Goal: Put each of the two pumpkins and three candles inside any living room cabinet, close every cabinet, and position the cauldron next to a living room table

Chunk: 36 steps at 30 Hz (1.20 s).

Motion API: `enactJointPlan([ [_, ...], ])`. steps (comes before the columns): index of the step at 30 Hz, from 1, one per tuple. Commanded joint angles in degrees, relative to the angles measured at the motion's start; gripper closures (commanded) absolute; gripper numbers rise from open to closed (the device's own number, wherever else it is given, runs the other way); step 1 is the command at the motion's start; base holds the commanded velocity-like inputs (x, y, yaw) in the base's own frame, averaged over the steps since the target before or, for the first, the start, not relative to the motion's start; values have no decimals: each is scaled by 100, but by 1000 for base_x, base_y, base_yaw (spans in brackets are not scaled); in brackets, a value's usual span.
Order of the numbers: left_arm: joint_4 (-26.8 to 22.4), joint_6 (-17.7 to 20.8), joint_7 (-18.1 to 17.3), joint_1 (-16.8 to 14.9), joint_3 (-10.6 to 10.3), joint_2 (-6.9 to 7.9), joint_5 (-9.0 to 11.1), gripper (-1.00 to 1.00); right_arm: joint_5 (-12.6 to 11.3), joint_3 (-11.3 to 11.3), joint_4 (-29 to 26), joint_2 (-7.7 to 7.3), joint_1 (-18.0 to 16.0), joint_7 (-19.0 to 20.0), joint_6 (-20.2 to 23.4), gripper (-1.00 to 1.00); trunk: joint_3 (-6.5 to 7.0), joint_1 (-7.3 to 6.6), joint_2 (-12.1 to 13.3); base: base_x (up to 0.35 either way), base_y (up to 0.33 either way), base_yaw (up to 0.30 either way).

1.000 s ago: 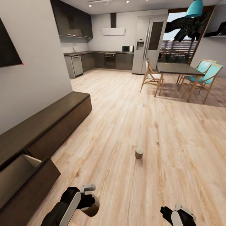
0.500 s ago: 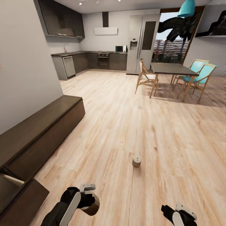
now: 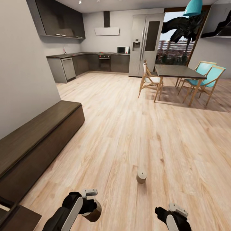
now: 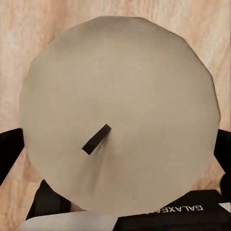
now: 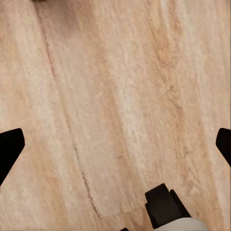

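In the head view my left gripper [image 3: 92, 208] hangs low over the floor, shut on a beige candle [image 3: 94, 212]. Seen from the left wrist, that candle [image 4: 118, 115] shows its round top and dark wick, with a black finger [image 4: 10, 150] at either side. A second candle [image 3: 141, 176] stands upright on the wood floor ahead, between my two arms. My right gripper [image 3: 161, 212] is open over bare floor, its fingertips [image 5: 9, 150] wide apart in the right wrist view. The long dark brown cabinet [image 3: 35, 141] runs along the left wall, one front [image 3: 19, 218] open at the near end.
A dark-topped dining table [image 3: 181, 70] with wooden and teal chairs [image 3: 205, 80] stands at the far right. Kitchen counters [image 3: 80, 62] and a fridge [image 3: 146, 43] line the back. A grey wall [image 3: 22, 70] rises behind the cabinet. Wide wood floor [image 3: 128, 128] lies ahead.
The whole head view has shifted, so the camera moved: the floor candle now sits lower in the picture and the cabinet's open front has slid into the corner. My left gripper keeps its candle.
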Motion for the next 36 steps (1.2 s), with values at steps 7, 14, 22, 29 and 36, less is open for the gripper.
enactJointPlan([
  [7,126,-426,50,-4,-59,20,66,100,-52,583,-399,39,-507,-246,1380,-100,-5,3,-2,350,0,0],
  [14,-104,-401,66,-4,-50,-24,74,100,-72,588,-543,2,-882,-405,2003,-100,-5,3,-2,350,0,0],
  [22,-288,-394,81,-4,-58,-37,75,100,-137,593,-532,39,-958,-384,2222,-100,-5,3,-2,350,4,0],
  [29,-312,-396,82,-4,-50,-29,75,100,-144,596,-486,48,-953,-385,2203,-100,-5,3,-2,315,152,0],
  [36,-312,-396,84,-4,-50,-38,75,100,-146,596,-484,48,-953,-376,2211,-100,-5,3,-2,261,38,0],
])
